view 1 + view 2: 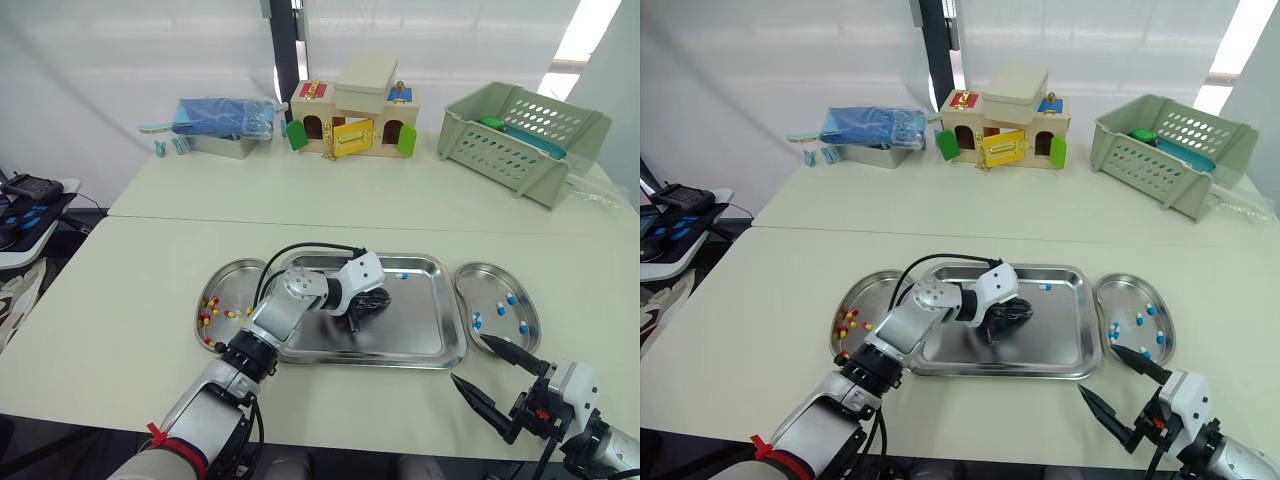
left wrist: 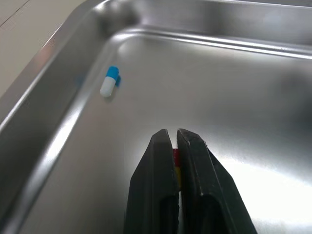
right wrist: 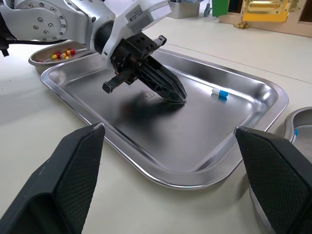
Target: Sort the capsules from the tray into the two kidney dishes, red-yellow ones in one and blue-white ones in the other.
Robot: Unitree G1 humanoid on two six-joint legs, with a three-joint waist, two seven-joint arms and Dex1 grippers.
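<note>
With the right gripper (image 1: 468, 358) held apart, a red-yellow capsule (image 2: 176, 163) is clamped by the left gripper (image 2: 174, 135), to be lifted to the left dish (image 1: 240, 272).

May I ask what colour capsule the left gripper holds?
The capsule is red-yellow; left wrist view shows it best.

a wooden toy house (image 1: 355, 118) stands at the far side of the bench (image 1: 150, 270), straight beyond the left tool (image 2: 171, 134). a blue bag (image 1: 225, 114) on a metal tin (image 1: 225, 147) lies beyond the tool to its left, and a green slotted basket (image 1: 520, 140) beyond it to its right.
</note>
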